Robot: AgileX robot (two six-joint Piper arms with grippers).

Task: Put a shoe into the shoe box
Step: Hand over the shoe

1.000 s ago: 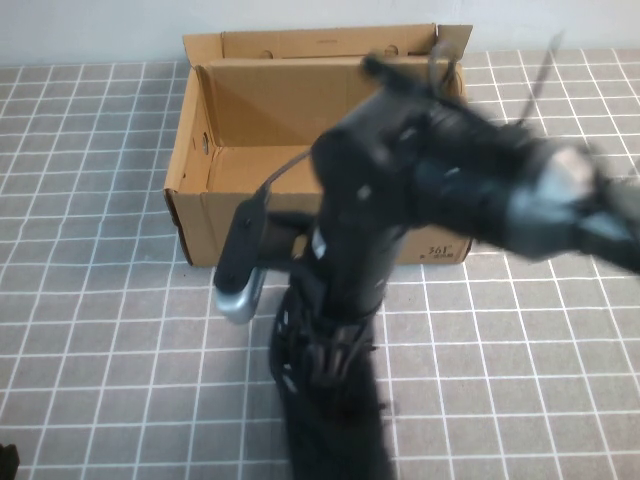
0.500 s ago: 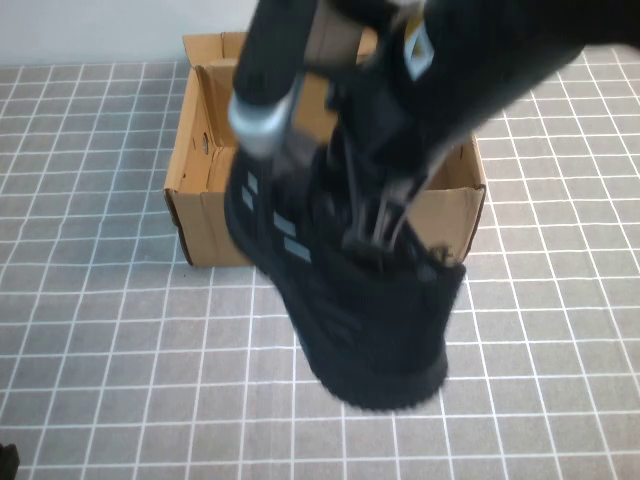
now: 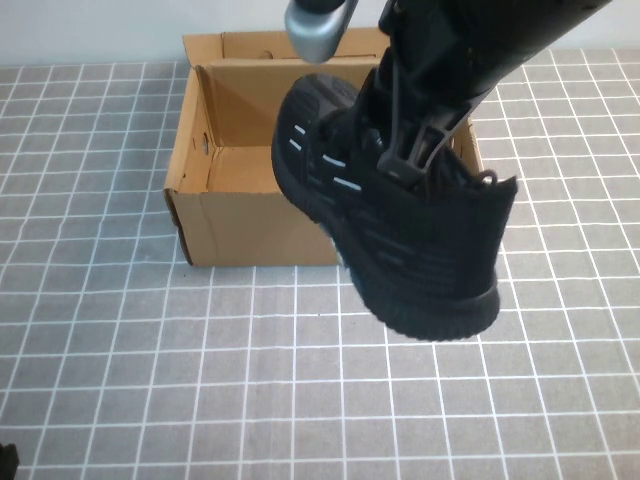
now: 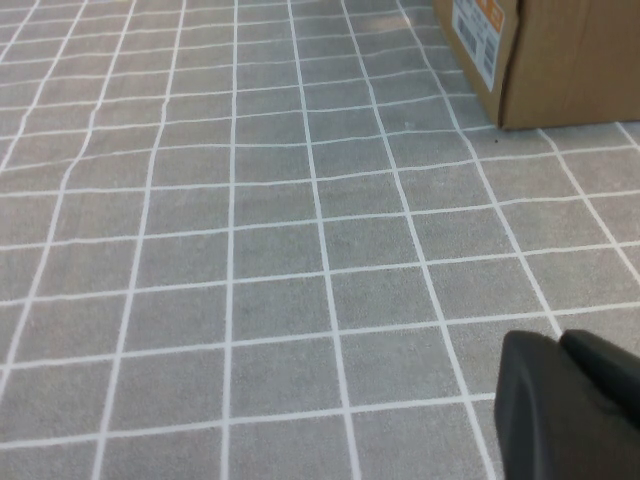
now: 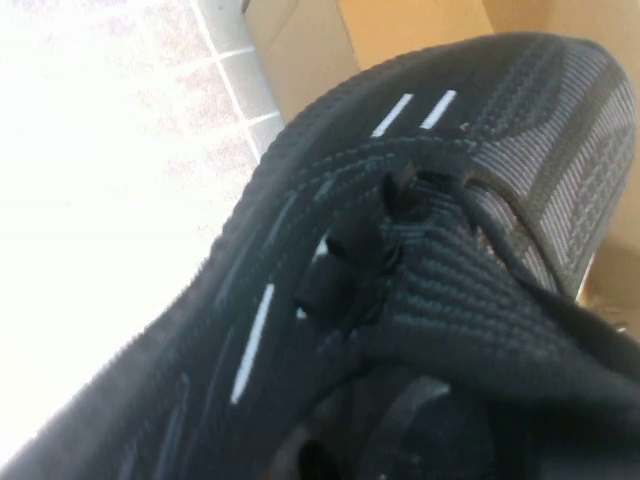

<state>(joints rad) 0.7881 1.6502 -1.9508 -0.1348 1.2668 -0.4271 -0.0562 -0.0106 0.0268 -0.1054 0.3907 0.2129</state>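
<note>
Right gripper high over the front of the shoe box, jaws pinching the shoe at its collar — lifted clear of the grey gridded tabletop, toe tilted toward the open box, heel hanging past its front wall. Left gripper low near the tabletop, well apart from the box, jaws pressed together, holding nothing.
</note>
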